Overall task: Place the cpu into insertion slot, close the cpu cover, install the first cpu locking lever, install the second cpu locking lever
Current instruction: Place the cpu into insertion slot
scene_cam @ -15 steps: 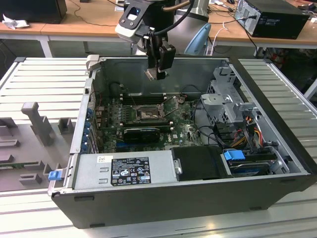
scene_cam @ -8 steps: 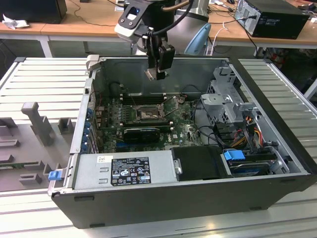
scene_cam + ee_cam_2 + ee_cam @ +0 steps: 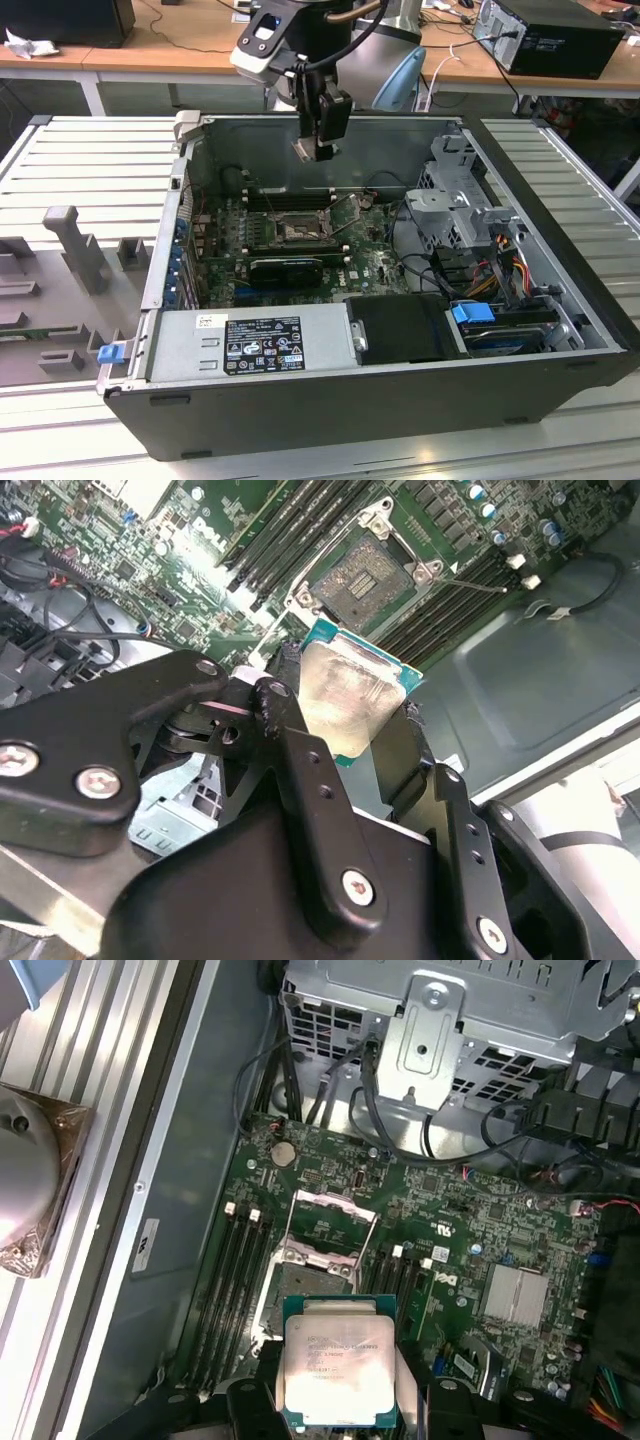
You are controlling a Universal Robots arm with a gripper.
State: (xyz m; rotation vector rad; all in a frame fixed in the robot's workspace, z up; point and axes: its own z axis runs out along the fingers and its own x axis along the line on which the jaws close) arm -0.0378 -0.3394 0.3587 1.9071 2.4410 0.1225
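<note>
Item: cpu (image 3: 345, 695) (image 3: 337, 1365); flat square chip, pale silver metal face, green edge; held between the two black fingers of the tool (image 3: 345, 708) (image 3: 340, 1405), which are clamped on its opposite edges.

Position: tool (image 3: 318, 150) hangs at upper middle of the exterior view, over the open case (image 3: 330, 400); cpu is in the air above the slot (image 3: 297, 228), well apart from it, tilted in the second wrist view.

Slot (image 3: 362, 580) (image 3: 315, 1278): small square, dark frame, greyish centre, bare; cover (image 3: 334, 1200), a thin silver frame plate, stands raised beside it.

Markings: fine dark print on cpu face in the first wrist view; black-and-white label (image 3: 262, 345) on the grey power supply (image 3: 200, 350).

Surroundings: green board (image 3: 370, 265); long black memory slots (image 3: 235, 1280) flanking the slot; ribbed grey metal table (image 3: 90, 170).
</note>
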